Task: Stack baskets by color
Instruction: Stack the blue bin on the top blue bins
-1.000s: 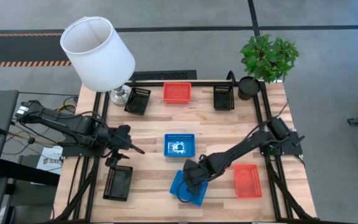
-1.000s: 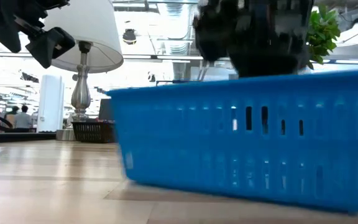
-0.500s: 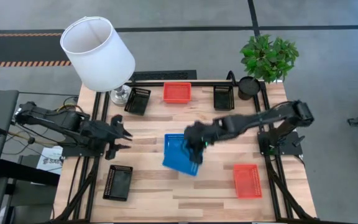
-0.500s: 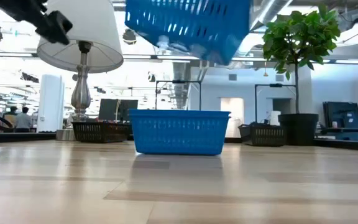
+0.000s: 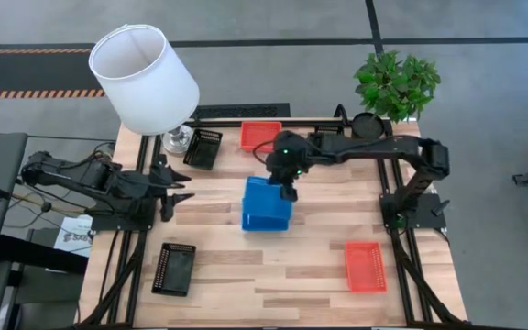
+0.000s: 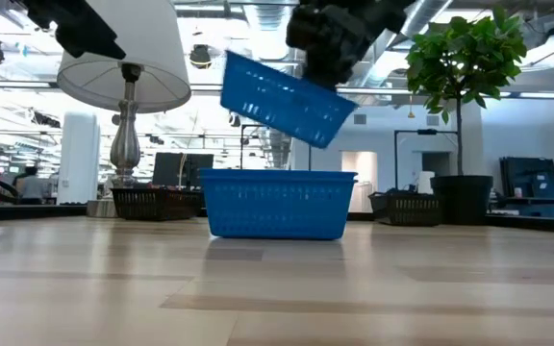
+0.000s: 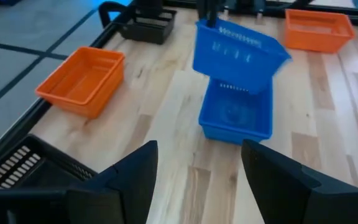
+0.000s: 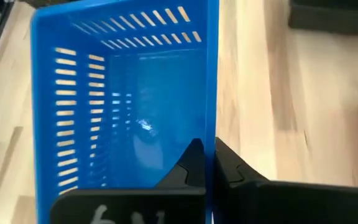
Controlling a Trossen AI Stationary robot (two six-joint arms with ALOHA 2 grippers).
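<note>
While your left gripper (image 5: 180,188) waits open-fingered at the table's left, your right gripper (image 5: 287,181) hangs a blue basket (image 6: 282,97) above its twin.
Pinched shut on one wall, it tilts over the table-centre blue basket (image 6: 277,203), apparently for nesting.

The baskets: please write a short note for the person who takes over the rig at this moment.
Right gripper: fingers shut on the rim of a blue basket, which hangs tilted above the second blue basket at the table's centre.
Left gripper: fingers open, empty, waiting at the table's left side.
Elsewhere: one orange basket at the far edge, another orange basket near right; black baskets far left, far right and near left.
Done: nothing visibly stacked yet.
Left: lower the held basket into the one below, then stack orange and black.
</note>
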